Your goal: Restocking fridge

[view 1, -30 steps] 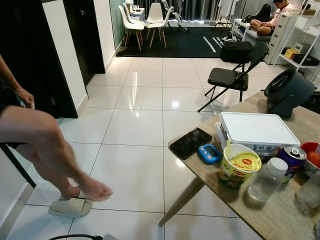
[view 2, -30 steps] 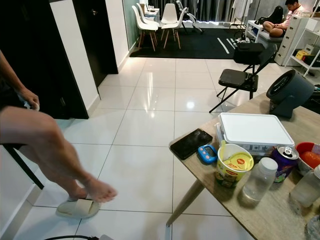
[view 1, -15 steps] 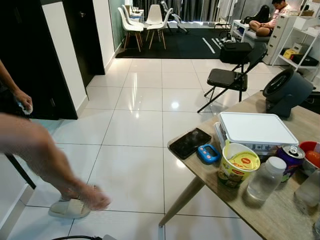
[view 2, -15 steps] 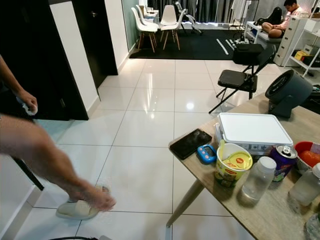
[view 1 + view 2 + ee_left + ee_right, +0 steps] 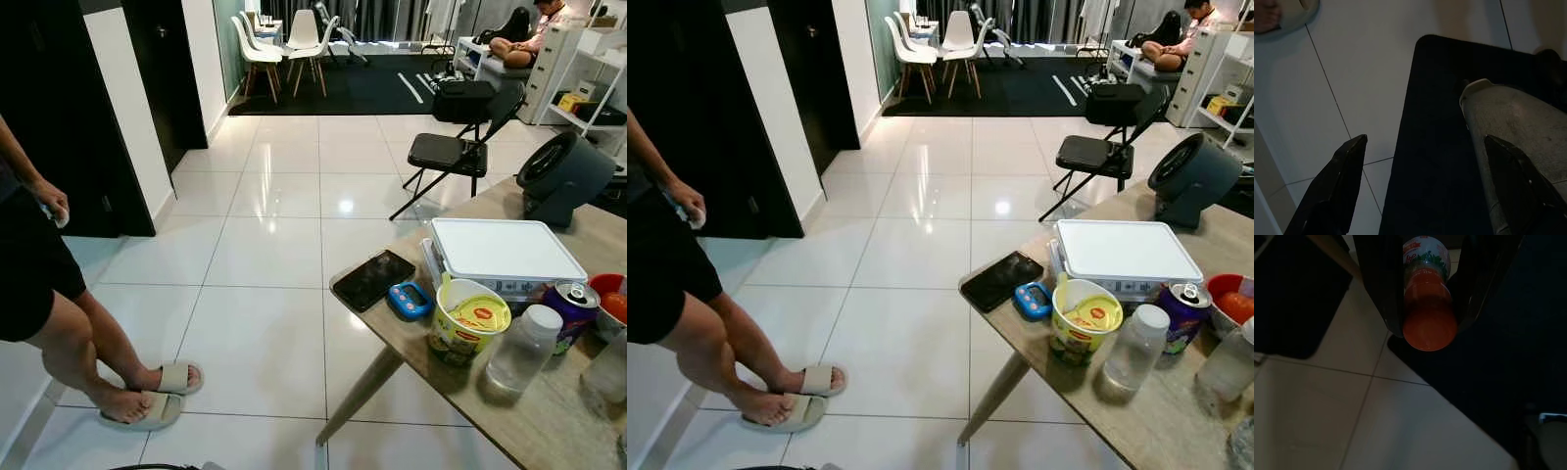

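Now | right end effector point(image 5: 1430, 308) grips orange bottle point(image 5: 1429, 318) | left end effector point(image 5: 1425, 191) spread, empty

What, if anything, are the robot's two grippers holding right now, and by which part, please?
The right gripper holds an orange-capped bottle, clamped at its neck just behind the cap. The left gripper is open and holds nothing.

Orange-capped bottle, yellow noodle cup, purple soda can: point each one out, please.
orange-capped bottle point(image 5: 1429, 328), right wrist view, on its orange cap, between the right gripper's fingers.
yellow noodle cup point(image 5: 473, 318), left eye view, on its lid.
purple soda can point(image 5: 575, 301), left eye view, on its top.
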Available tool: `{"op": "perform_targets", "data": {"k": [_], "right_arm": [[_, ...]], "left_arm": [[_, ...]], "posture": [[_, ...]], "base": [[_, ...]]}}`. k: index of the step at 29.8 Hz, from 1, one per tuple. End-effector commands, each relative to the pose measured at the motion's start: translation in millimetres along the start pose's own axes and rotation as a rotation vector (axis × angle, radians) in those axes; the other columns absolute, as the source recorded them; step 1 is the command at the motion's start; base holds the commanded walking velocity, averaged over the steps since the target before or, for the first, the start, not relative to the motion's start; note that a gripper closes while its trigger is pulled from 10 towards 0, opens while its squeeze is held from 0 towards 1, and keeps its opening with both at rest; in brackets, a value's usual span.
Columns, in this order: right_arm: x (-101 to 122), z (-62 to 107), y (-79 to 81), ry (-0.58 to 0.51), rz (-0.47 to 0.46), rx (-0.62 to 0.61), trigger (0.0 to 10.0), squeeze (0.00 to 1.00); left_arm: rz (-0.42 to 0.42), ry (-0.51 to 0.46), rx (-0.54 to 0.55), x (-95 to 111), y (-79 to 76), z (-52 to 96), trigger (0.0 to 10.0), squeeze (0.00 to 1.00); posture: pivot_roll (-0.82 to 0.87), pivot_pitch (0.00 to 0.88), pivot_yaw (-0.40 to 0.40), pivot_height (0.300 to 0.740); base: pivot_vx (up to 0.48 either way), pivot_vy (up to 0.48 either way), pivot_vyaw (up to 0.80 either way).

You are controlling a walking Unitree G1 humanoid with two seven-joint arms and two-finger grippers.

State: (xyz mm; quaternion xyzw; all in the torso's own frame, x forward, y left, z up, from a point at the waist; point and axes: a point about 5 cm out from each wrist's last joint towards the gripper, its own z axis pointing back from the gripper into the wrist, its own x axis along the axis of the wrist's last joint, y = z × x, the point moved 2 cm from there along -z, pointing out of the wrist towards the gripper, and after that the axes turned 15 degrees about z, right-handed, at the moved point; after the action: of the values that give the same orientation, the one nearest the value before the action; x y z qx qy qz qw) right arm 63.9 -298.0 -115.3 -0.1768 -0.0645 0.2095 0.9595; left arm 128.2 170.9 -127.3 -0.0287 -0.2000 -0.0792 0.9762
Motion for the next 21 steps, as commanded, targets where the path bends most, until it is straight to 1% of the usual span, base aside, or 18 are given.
{"op": "perform_targets", "data": {"k": [1, 3, 4, 5, 7, 9, 11, 13, 15, 16, 17, 21], "right_arm": [[2.3, -0.2, 4.0, -0.006, -0.005, 0.02, 10.0, 0.0], [1.9, -0.2, 4.2, -0.005, 0.001, 0.022, 10.0, 0.0], [1.4, -0.1, 3.7, -0.004, -0.003, 0.02, 10.0, 0.0], [1.4, -0.1, 3.7, -0.004, -0.003, 0.02, 10.0, 0.0], [0.9, 0.0, 1.3, -0.006, -0.001, 0.015, 10.0, 0.0], [0.8, 0.0, 0.9, -0.006, 0.0, 0.014, 10.0, 0.0], [0.4, 0.1, -0.8, -0.006, 0.001, 0.012, 10.0, 0.0], [0.7, 0.2, -3.2, -0.01, 0.001, 0.007, 10.0, 0.0], [0.7, 0.2, -3.2, -0.01, 0.001, 0.007, 10.0, 0.0], [2.1, 0.0, -1.2, -0.015, 0.011, 0.016, 10.0, 0.0], [3.6, -0.1, 1.4, -0.018, 0.015, 0.023, 10.0, 0.0], [7.4, -0.4, 6.4, -0.025, 0.025, 0.034, 10.0, 0.0]], "left_arm": [[0.001, 0.062, 0.003, -17.1, 2.4, 2.4, 10.0, 0.0], [0.035, 0.056, 0.021, -17.0, 8.2, 3.2, 10.0, 0.0], [0.039, 0.055, 0.023, -16.9, 9.8, 3.5, 10.0, 0.0], [0.039, 0.055, 0.023, -16.9, 9.8, 3.5, 10.0, 0.0], [0.014, 0.071, 0.022, -19.6, 12.7, 4.5, 10.0, 0.0], [0.013, 0.074, 0.023, -20.4, 13.3, 4.7, 10.0, 0.0], [0.016, 0.074, 0.022, -20.6, 11.9, 4.4, 10.0, 0.0], [0.018, 0.064, 0.007, -17.4, 5.7, 2.9, 10.0, 0.0], [0.018, 0.064, 0.007, -17.4, 5.7, 2.9, 10.0, 0.0], [0.011, 0.056, -0.009, -14.5, -0.1, 1.6, 10.0, 0.0], [0.007, 0.057, -0.014, -14.2, -1.4, 1.4, 10.0, 0.0], [-0.001, 0.062, -0.019, -14.4, -1.4, 1.4, 10.0, 0.0]], "posture": [[-0.08, 0.015, -0.008, 0.74], [-0.09, 0.005, -0.006, 0.74], [-0.09, 0.005, -0.006, 0.74], [-0.09, 0.005, -0.006, 0.74], [-0.09, 0.006, -0.007, 0.74], [-0.09, 0.001, -0.009, 0.74], [-0.09, 0.001, -0.009, 0.74], [-0.09, 0.001, -0.007, 0.74], [-0.09, 0.001, -0.007, 0.74], [-0.09, 0.003, 0.0, 0.74], [-0.09, 0.004, 0.003, 0.74], [-0.09, 0.014, 0.011, 0.74]], "base": [[0.0, 0.0, 0.0], [0.0, 0.0, 0.0], [0.0, 0.0, 0.0], [0.0, 0.0, 0.0], [0.0, 0.0, 0.0], [0.0, 0.0, 0.0], [0.0, 0.0, 0.0], [0.0, 0.0, 0.0], [0.0, 0.0, 0.0], [0.0, 0.0, 0.0], [0.0, 0.0, 0.0], [0.0, 0.0, 0.0]]}}
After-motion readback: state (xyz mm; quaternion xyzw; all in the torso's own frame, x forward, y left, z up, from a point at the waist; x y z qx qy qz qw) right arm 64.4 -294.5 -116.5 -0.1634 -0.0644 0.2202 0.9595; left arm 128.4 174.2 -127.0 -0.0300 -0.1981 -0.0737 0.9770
